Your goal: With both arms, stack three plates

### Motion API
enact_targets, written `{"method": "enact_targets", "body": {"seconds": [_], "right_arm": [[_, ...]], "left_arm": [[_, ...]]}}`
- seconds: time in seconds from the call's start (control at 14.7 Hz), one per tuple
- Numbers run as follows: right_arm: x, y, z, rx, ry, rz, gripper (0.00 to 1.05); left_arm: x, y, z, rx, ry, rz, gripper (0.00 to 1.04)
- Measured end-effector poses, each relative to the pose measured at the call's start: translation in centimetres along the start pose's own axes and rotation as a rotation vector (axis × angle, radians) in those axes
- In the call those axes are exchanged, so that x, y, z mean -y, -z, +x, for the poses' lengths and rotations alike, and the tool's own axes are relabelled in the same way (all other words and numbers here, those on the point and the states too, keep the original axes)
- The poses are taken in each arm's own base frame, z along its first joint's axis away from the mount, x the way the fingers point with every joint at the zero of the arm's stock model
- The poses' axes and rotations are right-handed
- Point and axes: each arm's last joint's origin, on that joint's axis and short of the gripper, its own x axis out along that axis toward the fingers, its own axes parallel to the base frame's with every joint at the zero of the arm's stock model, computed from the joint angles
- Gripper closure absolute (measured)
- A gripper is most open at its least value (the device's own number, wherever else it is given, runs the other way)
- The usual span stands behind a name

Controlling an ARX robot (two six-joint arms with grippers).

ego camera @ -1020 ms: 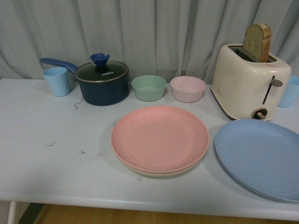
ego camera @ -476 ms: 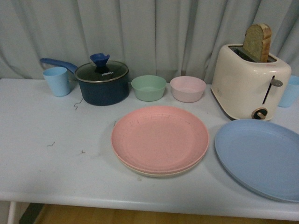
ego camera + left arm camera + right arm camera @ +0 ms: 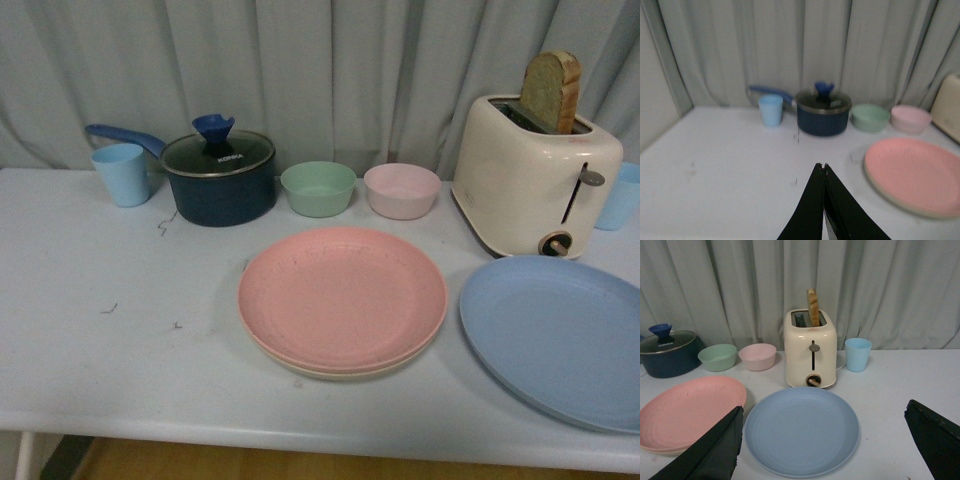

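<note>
Hidden: beige plate [image 3: 335, 373], only rim, under pink plate [image 3: 342, 298]
Cut off: blue plate [image 3: 555, 335], before toaster [image 3: 530, 175]
Texture: matte, round
Left end effector [image 3: 824, 172]: together
Right end effector [image 3: 824, 410]: apart

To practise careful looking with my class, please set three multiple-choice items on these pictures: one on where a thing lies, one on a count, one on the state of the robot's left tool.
1. The light blue plate lies:
A inside a pot
B on a chair
C on the table, in front of the toaster

2. How many small bowls stand behind the pink plate?
A one
B two
C four

3. The left tool is:
A shut, holding nothing
B wide open
C shut on a cup

Answers:
1 C: it lies flat on the table, alone, on the near side of the toaster.
2 B: one green bowl and one pink bowl.
3 A: its fingers meet with nothing between them.
</note>
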Motion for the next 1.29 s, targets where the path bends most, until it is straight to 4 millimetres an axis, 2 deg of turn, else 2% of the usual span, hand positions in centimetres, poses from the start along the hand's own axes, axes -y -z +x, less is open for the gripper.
{"method": "enact_targets", "body": {"seconds": [0.27,0.34,0.48,0.54,0.68,0.82,0.88,0.95,1.02,1.09,1.29], "right_arm": [[0.0,0.0,0.0,0.001,0.0,0.0,0.06],[0.0,0.0,0.0,0.001,0.0,0.0,0.06],[0.1,-0.4,0.1,0.04,-0.017,0.023,0.06],[0.7,-1.5,0.5,0.146,-0.02,0.066,0.06],[3.5,-1.5,3.1,0.115,0.092,0.176,0.06],[6.7,-3.5,7.3,0.145,0.219,0.244,0.06],[8.2,-3.4,10.2,0.077,0.274,0.302,0.06],[9.3,-2.0,12.7,-0.05,0.31,0.372,0.06],[10.0,0.4,15.2,-0.214,0.357,0.441,0.06],[10.1,2.3,17.4,-0.329,0.39,0.46,0.06],[8.5,3.8,22.5,-0.5,0.384,0.435,0.06]], "left_arm": [[0.0,0.2,0.0,-0.022,-0.001,0.0,1.03],[0.0,0.2,0.0,-0.022,-0.001,0.0,0.99],[0.0,0.2,0.0,-0.022,-0.001,0.0,0.74],[0.0,0.2,0.0,-0.021,-0.001,0.0,0.61],[0.0,0.2,0.0,-0.022,-0.002,0.0,0.34],[0.0,0.2,0.0,-0.021,-0.001,0.0,0.09],[0.0,0.2,0.0,-0.022,-0.001,0.001,0.06],[0.0,0.2,0.0,-0.021,-0.001,0.0,0.07],[0.0,0.2,0.0,-0.021,-0.002,0.0,0.07],[0.0,0.2,0.0,-0.022,-0.001,0.001,0.07],[0.0,0.2,0.0,-0.022,-0.001,0.0,0.07]]}}
